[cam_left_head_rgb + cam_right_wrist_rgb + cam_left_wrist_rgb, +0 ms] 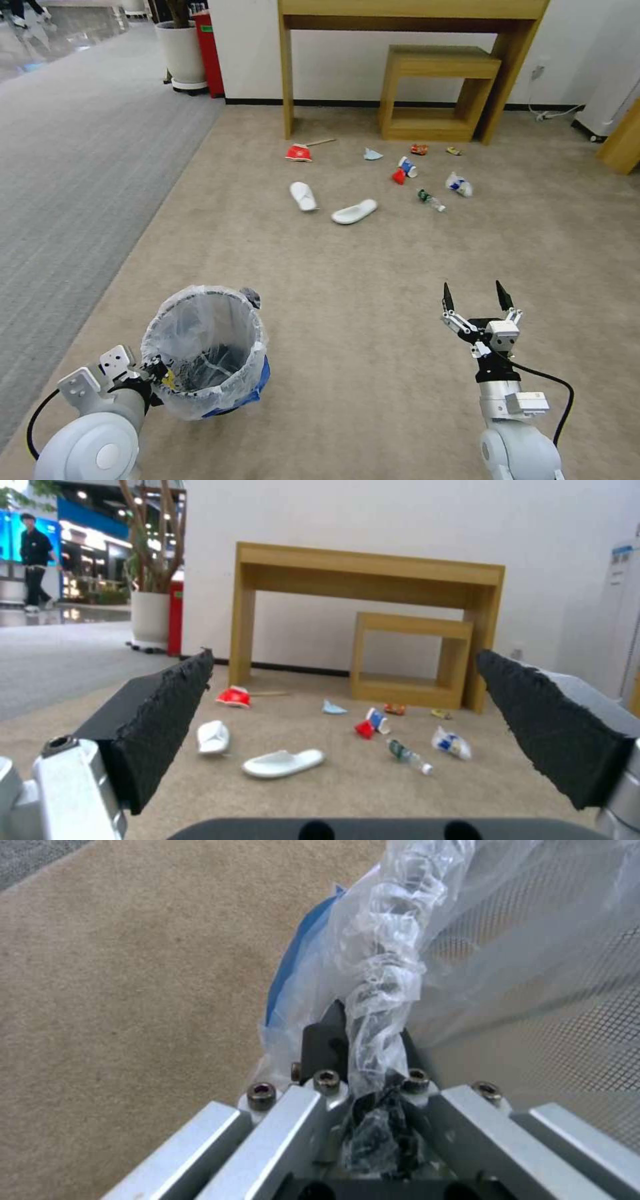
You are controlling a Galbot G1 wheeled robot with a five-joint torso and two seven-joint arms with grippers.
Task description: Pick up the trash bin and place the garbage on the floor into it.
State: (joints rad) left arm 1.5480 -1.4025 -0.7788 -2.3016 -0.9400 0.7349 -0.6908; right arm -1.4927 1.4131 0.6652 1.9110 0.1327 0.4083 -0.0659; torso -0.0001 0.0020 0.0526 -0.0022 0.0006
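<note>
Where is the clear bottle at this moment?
In the head view the clear bottle lies on the beige carpet right of centre, between the blue-and-white cup and the white-blue wrapper, in front of the wooden table.

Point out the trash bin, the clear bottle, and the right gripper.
trash bin (pixel 200 360): head view, on the bag-lined inner wall.
clear bottle (pixel 431 200): head view, on the middle of its body, lying on the carpet.
right gripper (pixel 475 298): head view, midway between its spread fingertips.
</note>
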